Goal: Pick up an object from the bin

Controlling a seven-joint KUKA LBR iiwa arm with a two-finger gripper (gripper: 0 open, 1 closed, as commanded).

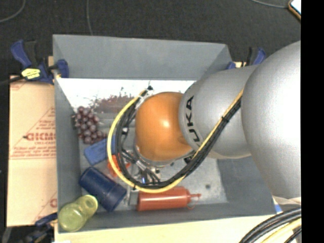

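Along the lower edge of the bin (142,59) lie a yellow-green cup (77,213), a dark blue cylinder (104,188) and a red bottle (164,200). Just above the cylinder and bottle, mid-frame, the tool (144,174) sits beneath the arm's orange cover; spread or pressed together, I cannot tell. Purple grapes (87,124) lie upper left.

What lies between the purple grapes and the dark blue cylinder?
A flat lighter-blue piece, seen in the camera view, between the purple grapes and the dark blue cylinder.
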